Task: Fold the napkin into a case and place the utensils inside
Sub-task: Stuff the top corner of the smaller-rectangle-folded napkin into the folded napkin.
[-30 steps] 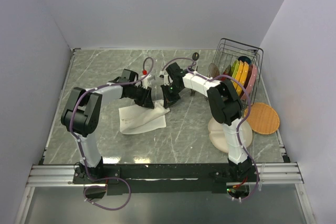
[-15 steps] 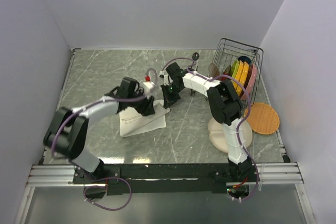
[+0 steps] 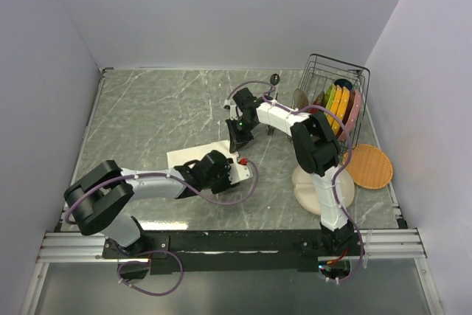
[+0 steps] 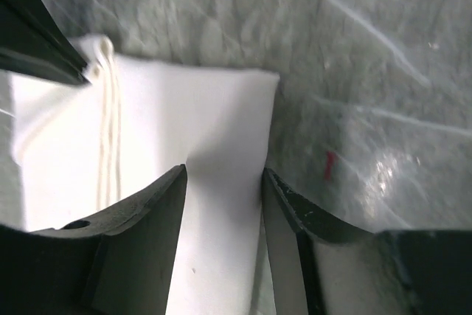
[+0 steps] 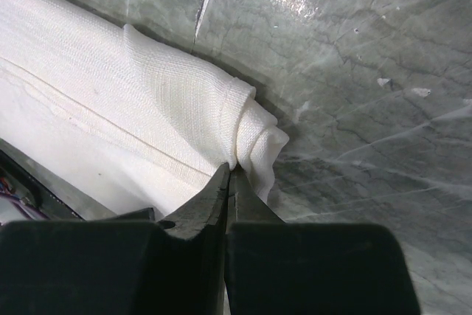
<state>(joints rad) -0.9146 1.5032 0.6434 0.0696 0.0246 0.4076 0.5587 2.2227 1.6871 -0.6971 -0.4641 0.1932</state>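
Top external view puts the napkin (image 3: pixel 184 158) partly folded on the table (image 3: pixel 147 108), about midway between the left and right edges and nearer the near edge than the far one. My right gripper (image 3: pixel 237 140) sits at its far right corner. On the right wrist camera its fingers are pressed together, pinching a rolled bunch of cloth (image 5: pixel 110 108). My left gripper (image 3: pixel 221 170) is low over the near right part, jaws spread, with cloth (image 4: pixel 199 123) showing between them. I judge the fabric light, limp and quick to slump or unroll. I'd grip corners and hemmed edges, taking all layers at once.
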